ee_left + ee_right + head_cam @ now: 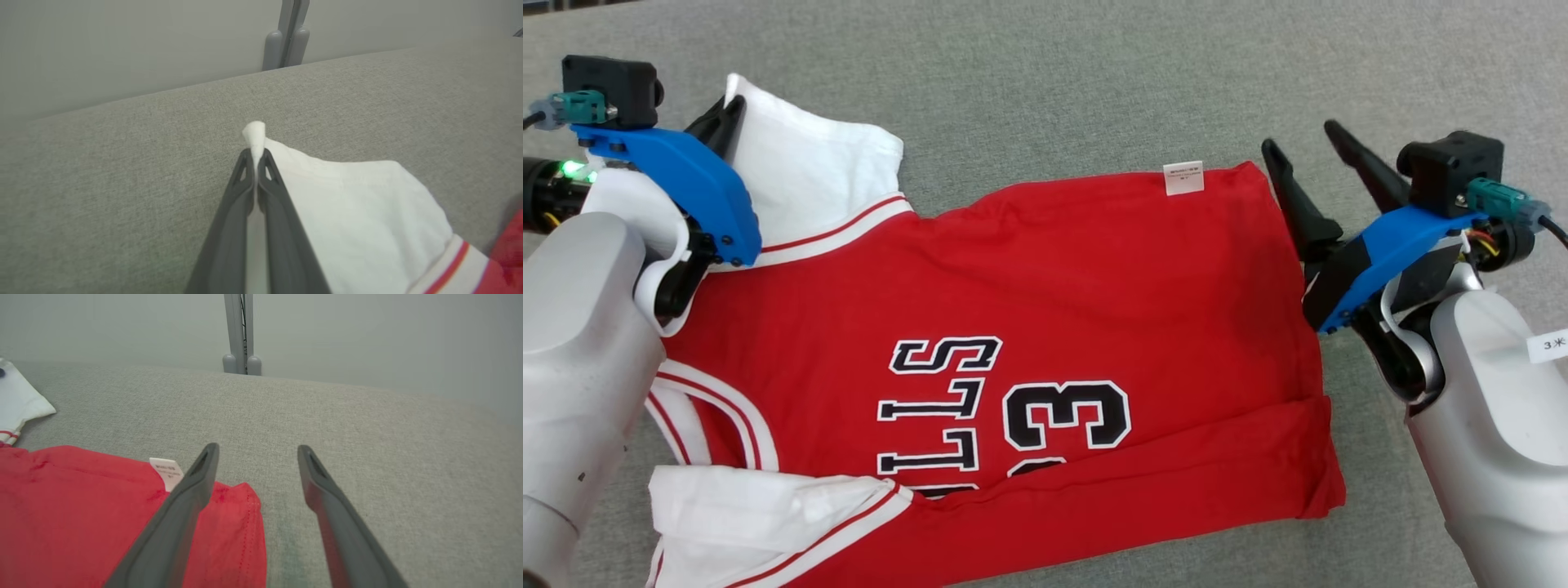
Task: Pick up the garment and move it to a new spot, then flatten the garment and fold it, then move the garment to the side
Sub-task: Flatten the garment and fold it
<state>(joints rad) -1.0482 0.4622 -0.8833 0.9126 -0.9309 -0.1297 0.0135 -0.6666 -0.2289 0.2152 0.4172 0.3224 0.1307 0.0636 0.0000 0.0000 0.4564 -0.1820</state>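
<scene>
Grey fabric surface (1054,82) carries one red garment (1029,310) with two white sleeves, lying flat, its near edge folded over. Further back are two grippers: the left gripper (255,157) pinches the far sleeve (359,212) tip, and the right gripper (257,451) stands wide at the hem corner, near one label (1183,177).

You see the red cloth jersey with white sleeves (1029,310) lying spread across the middle of the head view, its neck toward the left of the frame. Black letters and a number with white edges run sideways on it. Along the lower side, a band of it is folded over. A small white label (1183,177) sticks out at the upper edge. The upper-left sleeve (809,171) has its tip pinched in the left gripper (256,157).
</scene>
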